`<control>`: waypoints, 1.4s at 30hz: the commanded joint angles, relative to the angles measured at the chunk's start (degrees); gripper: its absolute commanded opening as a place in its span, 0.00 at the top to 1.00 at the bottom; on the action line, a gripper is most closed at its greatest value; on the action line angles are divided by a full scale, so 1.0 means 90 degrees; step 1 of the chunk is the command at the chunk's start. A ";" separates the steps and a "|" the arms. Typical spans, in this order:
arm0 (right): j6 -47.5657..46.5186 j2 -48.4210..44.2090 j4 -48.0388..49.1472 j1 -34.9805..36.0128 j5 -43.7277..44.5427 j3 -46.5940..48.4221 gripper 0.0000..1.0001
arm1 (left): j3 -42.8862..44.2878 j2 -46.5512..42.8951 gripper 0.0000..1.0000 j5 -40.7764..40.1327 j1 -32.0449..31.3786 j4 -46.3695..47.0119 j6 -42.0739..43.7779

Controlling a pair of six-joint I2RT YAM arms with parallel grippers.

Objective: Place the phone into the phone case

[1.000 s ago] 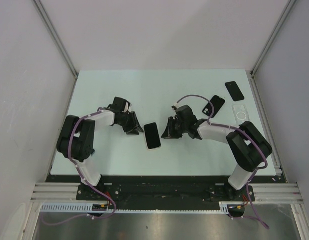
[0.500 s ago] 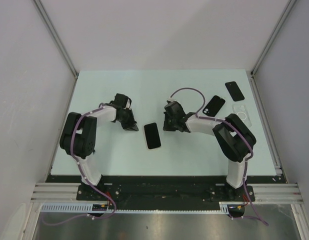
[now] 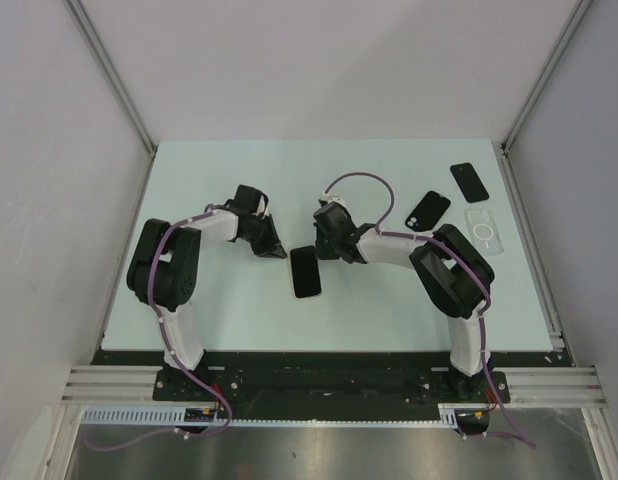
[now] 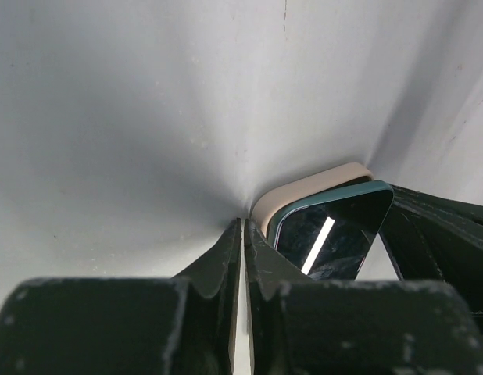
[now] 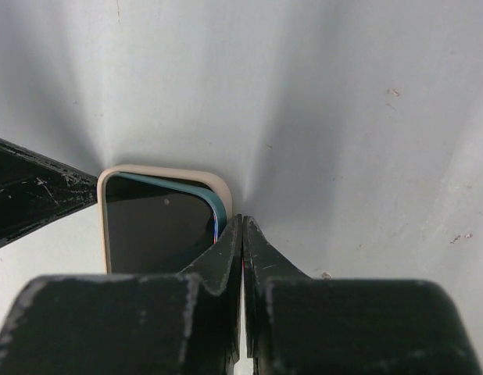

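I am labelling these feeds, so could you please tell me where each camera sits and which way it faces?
Top external: above and behind the bases, looking down on the table; both arms show whole.
Left wrist: on the left arm, looking along its closed left pincer at the phone and its beige case.
Right wrist: on the right arm, looking past its closed right pincer at the same phone's end.
Shared: all three show the phone; each wrist view apparently catches the other pincer at its edge.
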 commanded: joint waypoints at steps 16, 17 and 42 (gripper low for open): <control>0.0008 0.0776 -0.1017 0.0566 0.0995 0.0920 1.00 | -0.0476 -0.0021 0.89 0.0711 -0.0294 0.0724 -0.0415; 0.0008 0.0796 -0.1027 0.0585 0.1034 0.0929 1.00 | -0.0486 -0.0040 0.89 0.0731 -0.0304 0.0762 -0.0424; -0.0187 -0.0746 -0.1469 -0.0117 -0.0038 0.0073 0.74 | -0.0368 -0.1036 0.56 -0.0061 -0.0294 -0.0263 0.0064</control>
